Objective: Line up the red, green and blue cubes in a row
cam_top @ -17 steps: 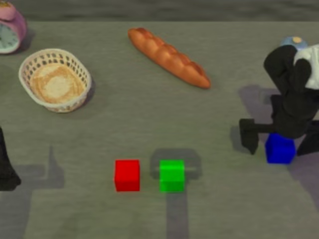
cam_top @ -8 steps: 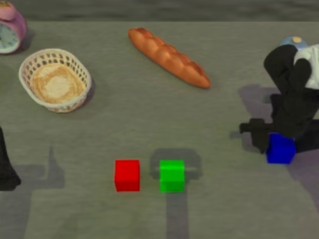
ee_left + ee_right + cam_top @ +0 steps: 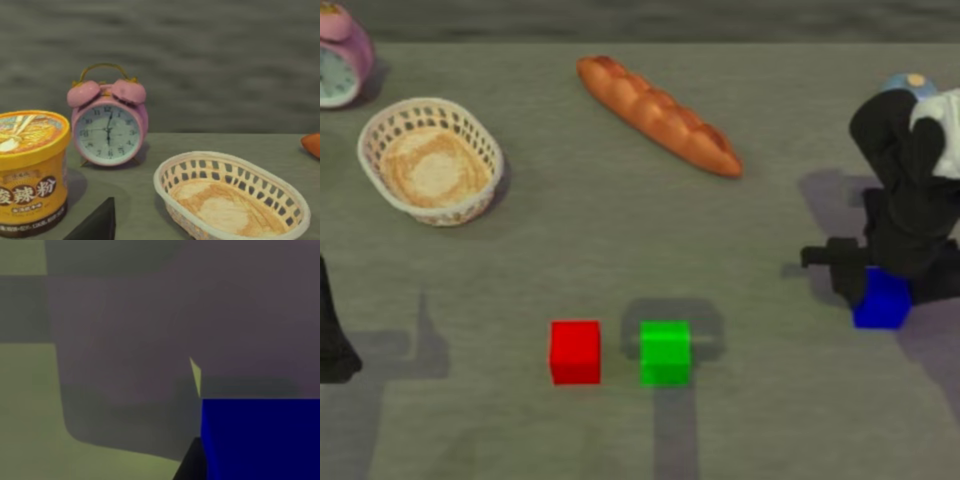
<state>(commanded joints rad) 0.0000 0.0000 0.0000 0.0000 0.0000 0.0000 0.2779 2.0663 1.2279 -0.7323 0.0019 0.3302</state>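
Now right hand (image 3: pixel 892 282) clamped on matte blue cube (image 3: pixel 880 300); left hand's grip unreadable.

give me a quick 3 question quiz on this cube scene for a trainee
1. True or false: the red cube and the green cube sit side by side, apart, near the table's front edge.
2. Which cube is the right tool closed on?
A. red
B. green
C. the blue cube
3. Fill in: the left arm is parked at the table's ____ edge.

Key: 1 true; 2 C; 3 left
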